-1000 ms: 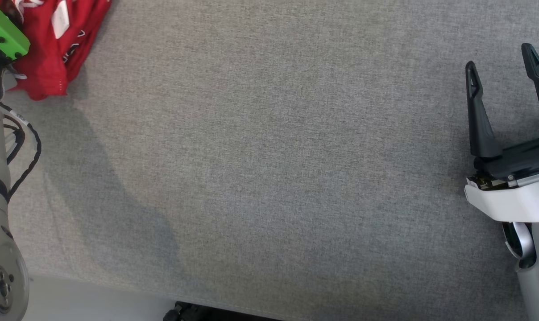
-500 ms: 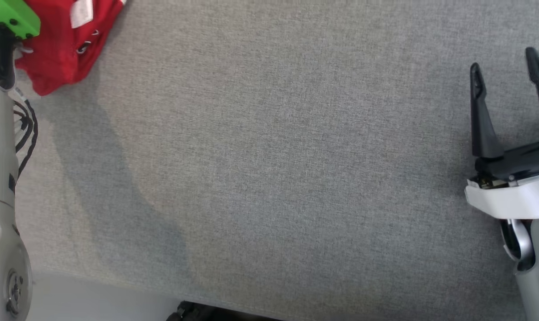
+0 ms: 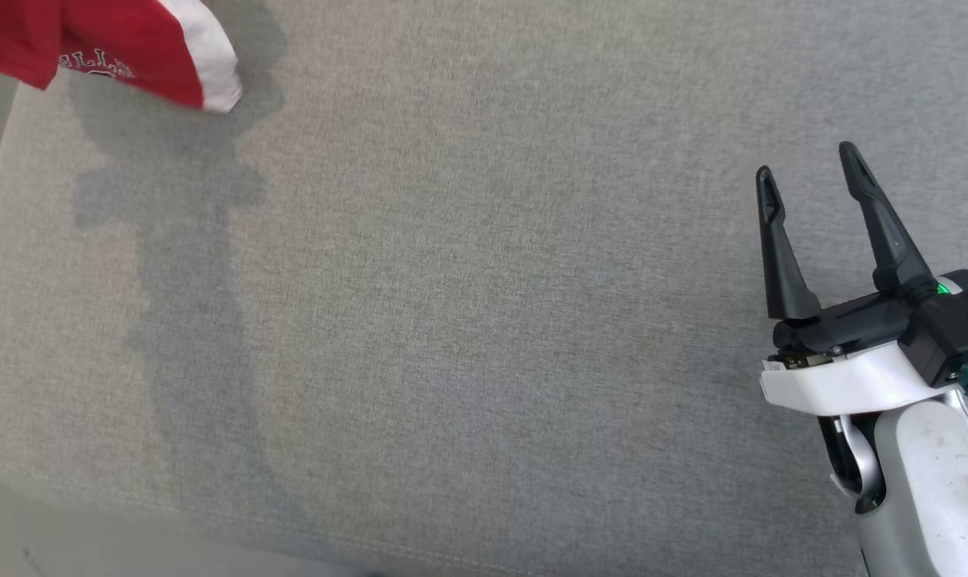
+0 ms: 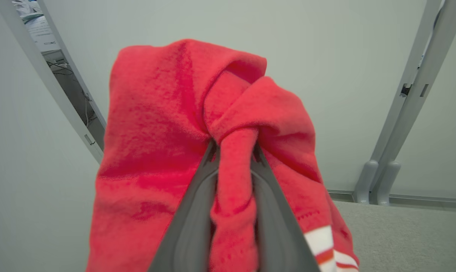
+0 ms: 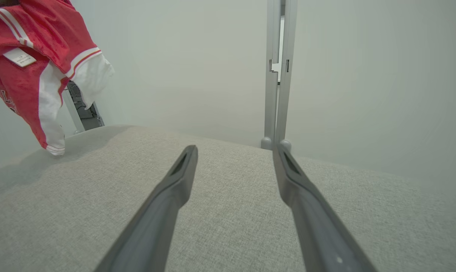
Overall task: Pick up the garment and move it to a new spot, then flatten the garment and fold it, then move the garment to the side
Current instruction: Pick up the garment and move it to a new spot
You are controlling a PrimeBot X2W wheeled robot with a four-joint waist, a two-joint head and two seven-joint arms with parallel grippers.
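one garment (image 3: 123, 48), red with white trim, hangs at upper left of head view, looks lifted off grey surface (image 3: 484, 320). left gripper (image 4: 233, 147) clamped on bunched fold. right gripper (image 3: 804, 168) empty, jaws apart, lower right, well apart from garment. left arm nearer.

The grey cloth table (image 3: 484, 320) lies bare across its middle and near edge, wide room for a gripper. At the far left corner the red garment (image 3: 131, 48) hangs, pinched in the left gripper (image 4: 234, 147). The right gripper (image 3: 806, 160), fingers spread, stands over the right edge. Two upright posts (image 5: 277, 75) and a pale wall (image 5: 364, 75) close the far edge.
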